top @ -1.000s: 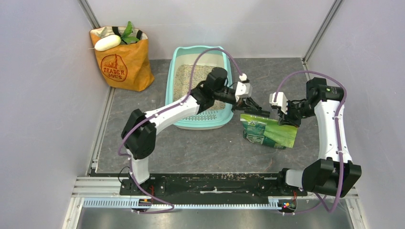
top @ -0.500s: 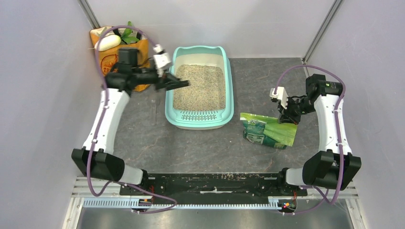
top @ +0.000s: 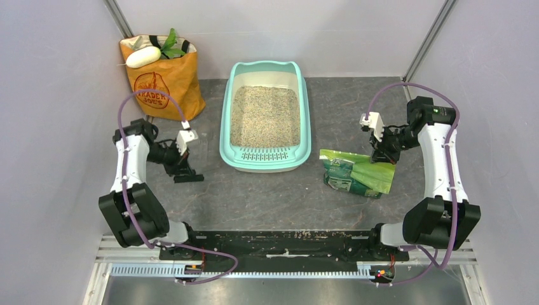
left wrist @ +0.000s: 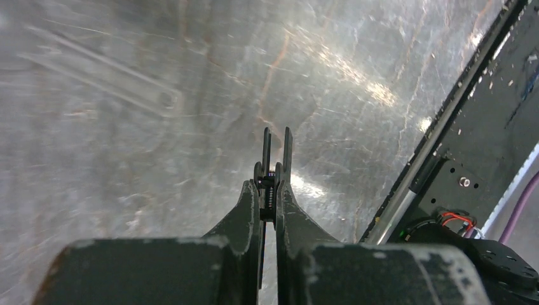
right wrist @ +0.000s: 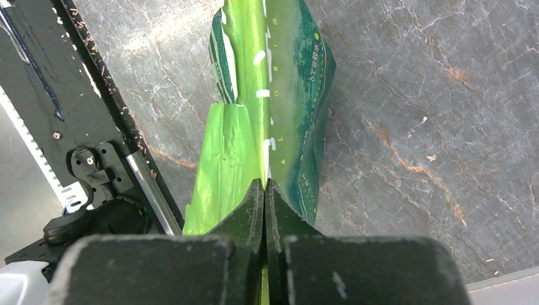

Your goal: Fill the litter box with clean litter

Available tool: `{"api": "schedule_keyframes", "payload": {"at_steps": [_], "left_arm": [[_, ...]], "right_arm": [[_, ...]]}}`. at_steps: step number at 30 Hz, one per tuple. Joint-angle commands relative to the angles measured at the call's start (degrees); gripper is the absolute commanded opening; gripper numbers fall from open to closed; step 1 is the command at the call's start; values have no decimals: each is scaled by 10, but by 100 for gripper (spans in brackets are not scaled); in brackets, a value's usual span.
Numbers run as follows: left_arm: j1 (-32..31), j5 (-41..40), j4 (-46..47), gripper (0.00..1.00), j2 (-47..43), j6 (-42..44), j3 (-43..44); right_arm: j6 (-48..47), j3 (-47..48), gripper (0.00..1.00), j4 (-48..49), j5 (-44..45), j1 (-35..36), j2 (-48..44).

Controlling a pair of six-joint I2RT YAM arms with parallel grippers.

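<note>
Litter box: mint-teal rectangular plastic litter box (top: 225, 130) with rounded corners, at the far middle of the grey marbled table (top: 254, 197).
Contents: clean litter (top: 265, 117), fine beige speckled granules, spread across the tray; slotted grate step at the near end bare.
Right gripper: right gripper (right wrist: 264, 184) closed, apparently pinching the edge of the flat, creased green printed plastic bag (right wrist: 299, 95) lying right of the box.
Left gripper: left gripper (left wrist: 275, 136) closed on nothing, low over the table, left of the box.
Step, judged: filling looked done; bag being held still.
Handling: part the jaws fully before lifting, since thin film clings; rise straight.
</note>
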Motion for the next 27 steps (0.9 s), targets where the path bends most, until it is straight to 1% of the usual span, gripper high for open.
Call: {"api": "schedule_keyframes", "payload": {"at_steps": [1,4,7,9,12,15,17,19,23,25,27], "left_arm": [[-9,-10,63,2,-15,55,-76],[-12,-13,113,2,1,47,-104],[-12,-11,138,2,18,43,-118],[-13,-14,148,6,23,54,-131],[-14,-29,173,22,28,57,-149],[-14,-38,182,43,28,65,-162],[-14,-39,189,50,22,64,-169],[-14,-36,190,59,13,65,-170],[-14,-18,159,65,-10,77,-143],[-16,20,135,74,-38,75,-112],[-34,58,128,78,-75,51,-82]], "right_arm": [[4,5,0,9,-8,2,6],[11,7,0,10,-7,2,12],[14,11,0,9,-8,2,18],[14,12,0,9,-10,3,21],[12,15,0,5,-9,2,26],[12,19,0,-2,-8,3,32],[14,21,0,-3,-7,3,34],[13,19,0,-2,-5,2,33],[16,18,0,-1,-5,2,35],[27,24,0,-1,-6,2,41],[44,33,0,-5,-6,2,49]]}}
